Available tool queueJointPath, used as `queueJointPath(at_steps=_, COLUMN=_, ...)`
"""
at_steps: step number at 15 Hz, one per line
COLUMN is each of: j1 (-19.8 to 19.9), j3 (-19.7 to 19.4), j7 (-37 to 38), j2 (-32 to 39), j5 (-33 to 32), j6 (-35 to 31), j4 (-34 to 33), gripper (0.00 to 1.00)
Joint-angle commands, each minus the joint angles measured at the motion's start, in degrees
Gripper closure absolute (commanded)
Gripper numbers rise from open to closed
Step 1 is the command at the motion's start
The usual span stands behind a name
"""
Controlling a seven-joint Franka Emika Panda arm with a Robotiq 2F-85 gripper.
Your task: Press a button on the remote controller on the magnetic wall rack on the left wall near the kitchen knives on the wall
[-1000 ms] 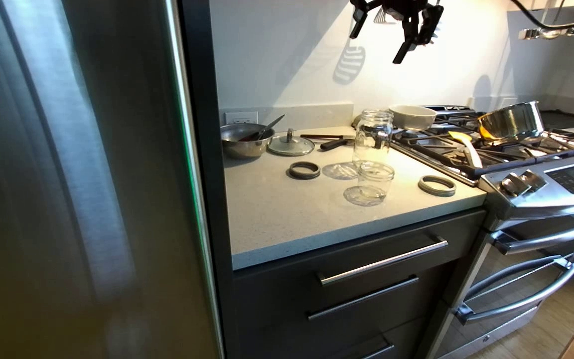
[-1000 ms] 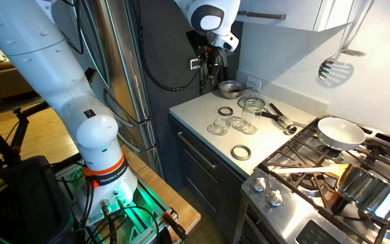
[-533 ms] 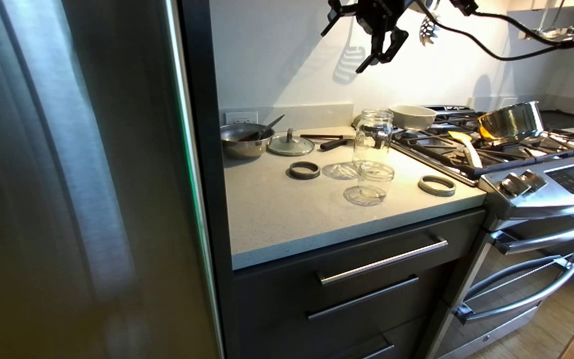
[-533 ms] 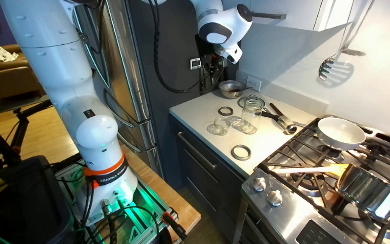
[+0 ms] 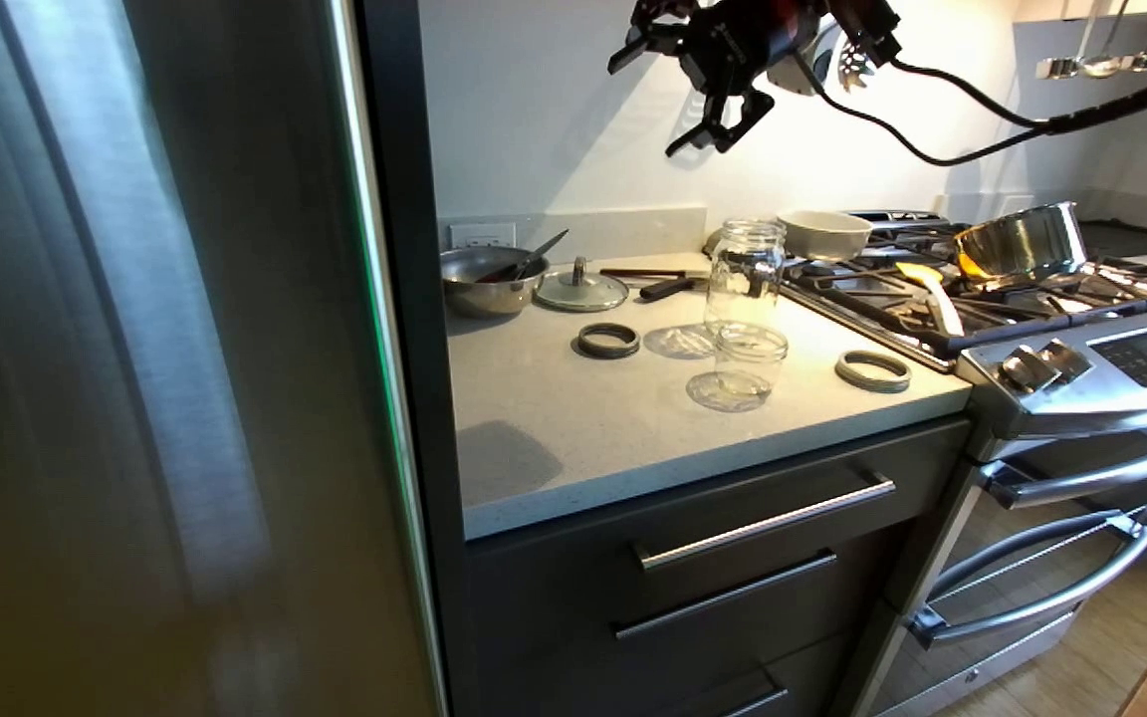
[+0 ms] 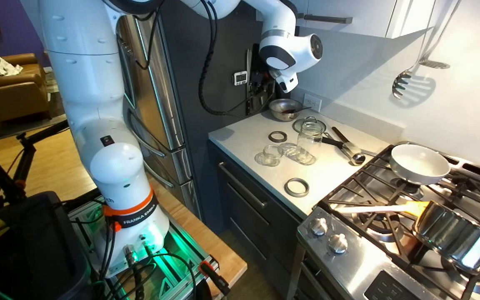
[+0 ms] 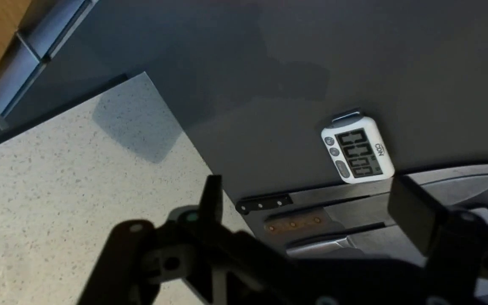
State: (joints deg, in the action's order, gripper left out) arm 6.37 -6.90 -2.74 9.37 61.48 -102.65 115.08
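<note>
Three knives [image 7: 354,212] line the dark wall [image 7: 439,84] in our wrist view, with the timer [image 7: 357,144] set against that wall just beside the nearest blade [image 7: 333,195], its display [image 7: 359,153] showing zeros. Our claw [image 5: 645,110] hangs higher than the bench [image 5: 573,408], fingers [image 7: 413,216] spread well apart, though we cannot tell how close they stand to the timer. On the bench, beside the stove [image 6: 356,266], we see two jars [image 5: 745,289], two rings [image 5: 608,353] and a metal bowl [image 5: 494,299] with a lid [image 5: 583,291] just beside it.
</note>
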Motion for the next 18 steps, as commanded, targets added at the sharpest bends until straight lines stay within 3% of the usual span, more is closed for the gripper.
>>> queueJointPath(at_steps=1, j1=1.18, j3=-0.09, j7=7.27, j2=4.77, j5=2.96, j6=4.05, j4=-3.81, gripper=0.00)
queueJointPath(at_steps=8, j1=1.96, j3=0.03, j7=17.33, j2=10.10, j5=7.19, j6=8.12, j4=-7.41, gripper=0.00)
queueJointPath(at_steps=10, j1=1.95, j3=0.04, j7=16.20, j2=11.64, j5=5.66, j6=10.56, j4=-8.84, gripper=0.00)
queueJointPath(at_steps=11, j1=1.20, j3=-0.20, j7=15.63, j2=9.36, j5=6.01, j6=7.68, j4=-6.58, gripper=0.00)
queueJointPath(at_steps=16, j1=1.25, j3=-0.16, j7=15.63, j2=10.98, j5=6.00, j6=8.89, j4=-7.96, gripper=0.00)
queueJointPath(at_steps=18, j1=1.76, j3=0.50, j7=15.73, j2=12.66, j5=9.49, j6=9.88, j4=-8.41, gripper=0.00)
